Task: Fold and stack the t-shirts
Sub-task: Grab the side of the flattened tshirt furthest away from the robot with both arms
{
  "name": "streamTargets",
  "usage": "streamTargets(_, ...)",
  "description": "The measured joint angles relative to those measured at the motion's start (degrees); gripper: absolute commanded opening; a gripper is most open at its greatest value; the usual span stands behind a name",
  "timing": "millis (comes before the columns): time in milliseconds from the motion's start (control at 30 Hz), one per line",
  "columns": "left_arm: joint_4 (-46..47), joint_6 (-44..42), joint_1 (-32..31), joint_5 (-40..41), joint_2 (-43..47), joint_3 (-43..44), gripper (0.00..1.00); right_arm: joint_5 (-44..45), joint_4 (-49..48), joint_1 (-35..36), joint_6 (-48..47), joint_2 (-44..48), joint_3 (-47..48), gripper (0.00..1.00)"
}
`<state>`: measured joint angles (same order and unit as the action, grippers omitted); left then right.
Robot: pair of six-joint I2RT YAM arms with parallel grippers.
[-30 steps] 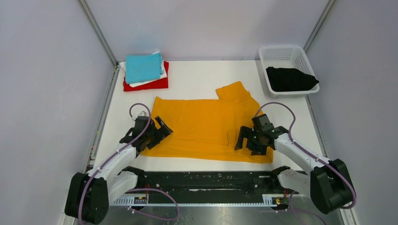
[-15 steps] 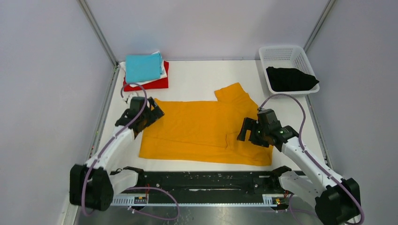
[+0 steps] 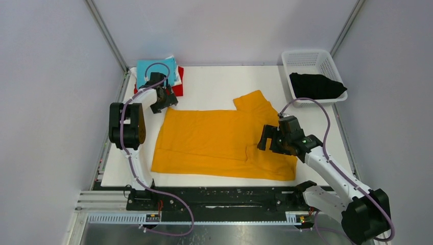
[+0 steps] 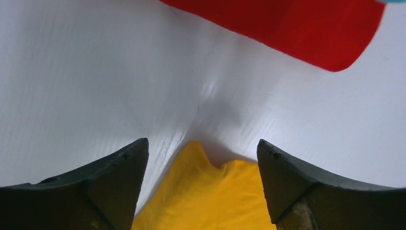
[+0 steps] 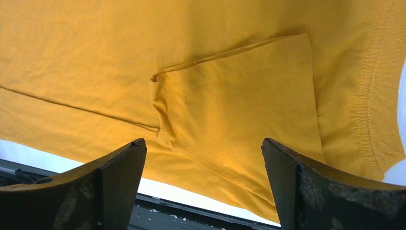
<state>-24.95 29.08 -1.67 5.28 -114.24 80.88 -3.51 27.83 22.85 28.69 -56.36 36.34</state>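
Note:
The orange-yellow t-shirt (image 3: 219, 138) lies spread flat mid-table, one sleeve folded onto its body (image 5: 234, 96). My left gripper (image 3: 166, 103) is stretched out to the shirt's far-left corner. In the left wrist view it (image 4: 202, 142) is open, with that corner (image 4: 210, 191) lying between the jaws, unclamped. My right gripper (image 3: 266, 144) hovers open over the shirt's right part, and in the right wrist view it (image 5: 203, 142) frames the near hem. A folded stack sits at the back left: teal shirt (image 3: 142, 71) over white (image 3: 178, 76) and red (image 3: 178, 88) (image 4: 297, 28). The black shirt (image 3: 315, 86) lies in the basket.
The white mesh basket (image 3: 306, 57) stands at the back right corner. Grey walls enclose the white table (image 3: 219, 87) on three sides. A black rail (image 3: 224, 196) with both arm bases runs along the near edge. The folded stack lies just beyond my left fingertips.
My left arm has reached from the shirt's near-left edge out to its far-left corner by the stack. The right gripper has shifted slightly away from the near edge, still open.

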Motion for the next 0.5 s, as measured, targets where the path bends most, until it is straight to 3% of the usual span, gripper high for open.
streamTargets(500,-13.20,-3.15,-0.81,5.20,-1.73,3.74,0.00,1.55,-0.39,-0.02,-2.43,-2.36,0.00,1.00)
